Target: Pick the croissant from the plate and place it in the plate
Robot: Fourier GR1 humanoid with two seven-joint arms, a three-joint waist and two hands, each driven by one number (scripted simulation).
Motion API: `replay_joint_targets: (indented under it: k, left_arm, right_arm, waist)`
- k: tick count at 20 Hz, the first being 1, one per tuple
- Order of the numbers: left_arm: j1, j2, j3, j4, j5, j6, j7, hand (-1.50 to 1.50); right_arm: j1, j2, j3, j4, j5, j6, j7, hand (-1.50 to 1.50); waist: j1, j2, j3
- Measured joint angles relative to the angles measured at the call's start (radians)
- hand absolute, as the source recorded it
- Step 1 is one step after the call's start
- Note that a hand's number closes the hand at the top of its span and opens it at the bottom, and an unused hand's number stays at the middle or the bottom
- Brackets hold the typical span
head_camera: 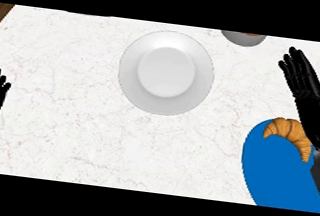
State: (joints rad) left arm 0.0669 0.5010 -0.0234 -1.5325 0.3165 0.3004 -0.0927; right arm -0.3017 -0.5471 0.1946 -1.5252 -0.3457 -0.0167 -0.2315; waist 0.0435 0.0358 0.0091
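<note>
Croissant (pixel 291 133) is lying at the blue plate's (pixel 277 180) twelve o'clock; I'm lowering my open, empty right hand (pixel 310 90) over it.

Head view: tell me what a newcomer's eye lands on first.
The bright blue oval plate at the lower right stands out most, with a golden-brown croissant lying at its upper edge. At the centre of the white marble counter sits an empty white oval plate. The black right hand, fingers straight, hangs above the croissant.
</note>
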Motion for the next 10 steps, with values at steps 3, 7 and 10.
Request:
replay_joint_targets:
  k: [3, 7, 10]
  left_arm:
    - [-0.002, 0.019, -0.016, 0.013, -0.042, 0.000, -0.005, 0.00]
    - [-0.004, 0.059, -0.064, 0.020, -0.117, -0.022, -0.029, 0.00]
    - [0.023, 0.060, -0.101, 0.024, -0.161, -0.032, -0.051, 0.00]
  right_arm:
    - [-0.015, 0.012, -0.001, 0.036, -0.130, 0.148, 0.030, -1.50]
    - [-0.032, 0.000, 0.011, 0.067, -0.284, 0.350, 0.082, -1.50]
    - [-0.029, -0.049, -0.084, 0.172, -0.360, 0.474, 0.021, -1.50]
  waist:
    - [-0.013, -0.014, -0.004]
    - [-0.015, -0.014, -0.003]
    - [-0.025, -0.022, -0.005]
